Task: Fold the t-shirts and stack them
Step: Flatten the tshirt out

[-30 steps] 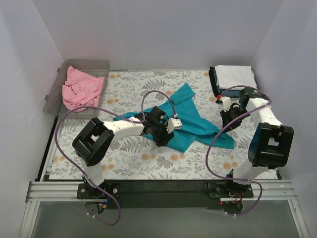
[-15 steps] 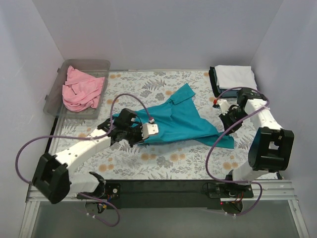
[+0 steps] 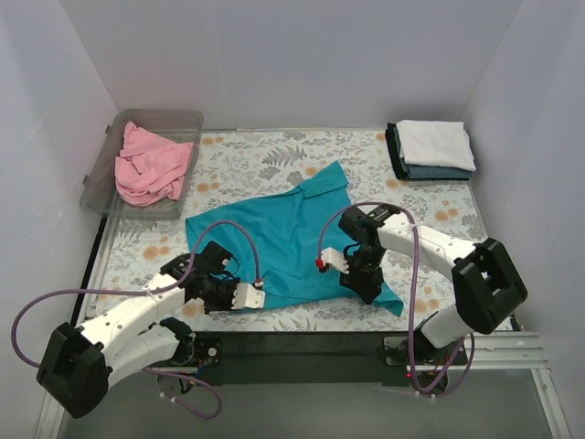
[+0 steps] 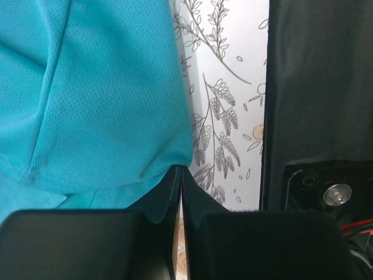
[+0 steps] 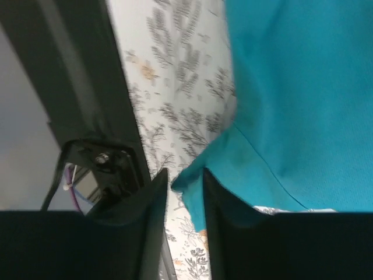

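One bin | pink t-shirt crumpled inside | teal t-shirt outside

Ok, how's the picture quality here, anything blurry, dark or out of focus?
Top external view: evenly lit and sharp, with only soft shadows. Left wrist view: the weave of the teal mesh short-sleeved t-shirt is crisp, while the left gripper is a dark, out-of-focus mass. Right wrist view: softer overall, the right gripper blurred and unlit.

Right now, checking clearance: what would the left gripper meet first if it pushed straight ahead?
The teal t-shirt: the left gripper is shut on its hem, and more of that cloth lies directly ahead.
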